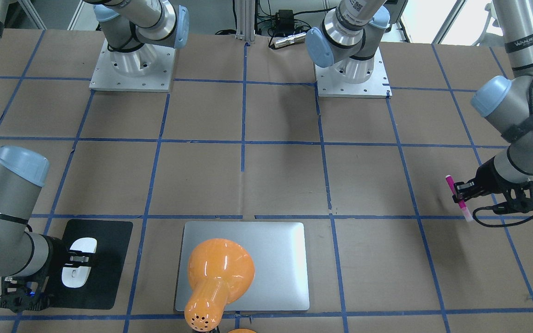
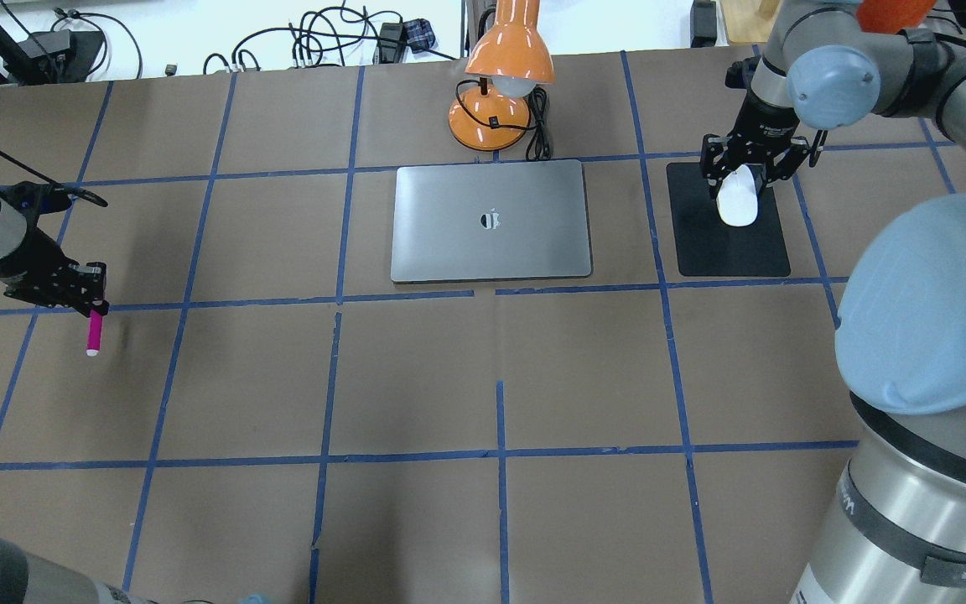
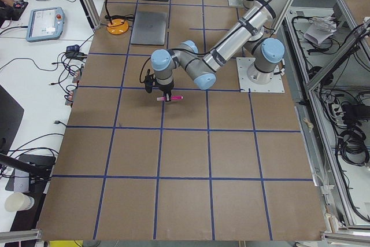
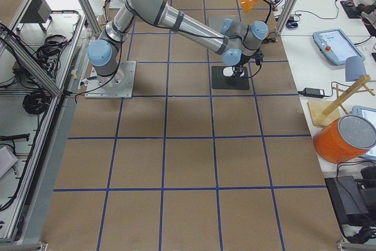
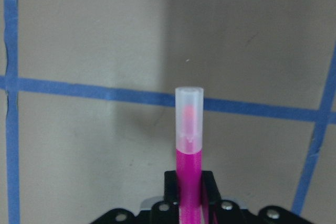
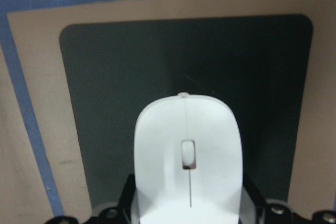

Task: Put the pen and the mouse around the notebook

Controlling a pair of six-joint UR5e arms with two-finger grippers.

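Note:
My left gripper (image 2: 89, 295) is shut on the magenta pen (image 2: 95, 331), far out to the left of the silver notebook (image 2: 491, 220). In the left wrist view the pen (image 5: 189, 145) sticks out past the fingers with its pale cap end forward, over brown table paper. The white mouse (image 2: 739, 201) is over the black mat (image 2: 730, 247) to the right of the notebook, with my right gripper (image 2: 741, 178) shut on its sides. The right wrist view shows the mouse (image 6: 188, 156) between the fingers. I cannot tell whether it touches the mat.
An orange desk lamp (image 2: 500, 75) stands just behind the notebook, and its shade (image 1: 218, 273) hangs over part of the lid in the front-facing view. Blue tape lines grid the brown table. Cables and gear lie beyond the far edge.

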